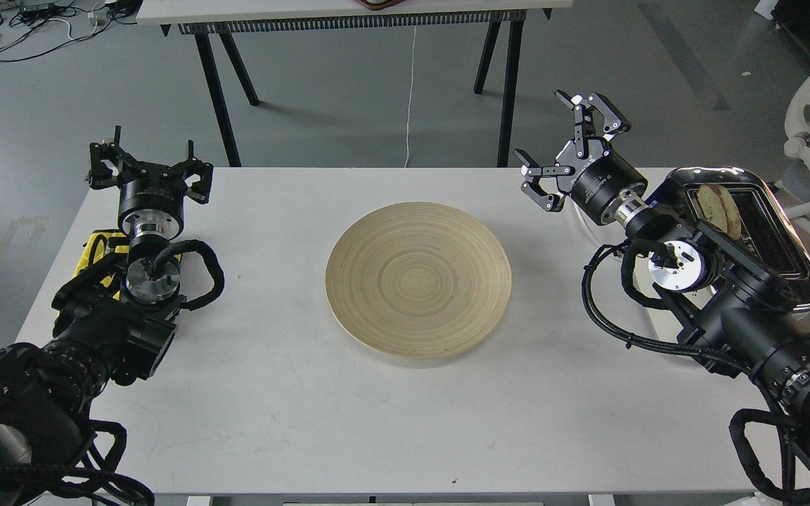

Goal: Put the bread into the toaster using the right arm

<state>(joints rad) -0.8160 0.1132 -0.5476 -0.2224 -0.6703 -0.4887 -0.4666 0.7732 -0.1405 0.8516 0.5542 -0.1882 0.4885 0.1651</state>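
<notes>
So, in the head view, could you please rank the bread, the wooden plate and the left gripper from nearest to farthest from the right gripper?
1. Bread, in the toaster slot, right of the right gripper.
2. Wooden plate, table centre.
3. Left gripper, far left.

Wooden plate [418, 280] (bare) mid-table [292, 400]

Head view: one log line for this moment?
bread: in toaster slot | right gripper: open, empty | left gripper: open, empty | plate: bare
</notes>
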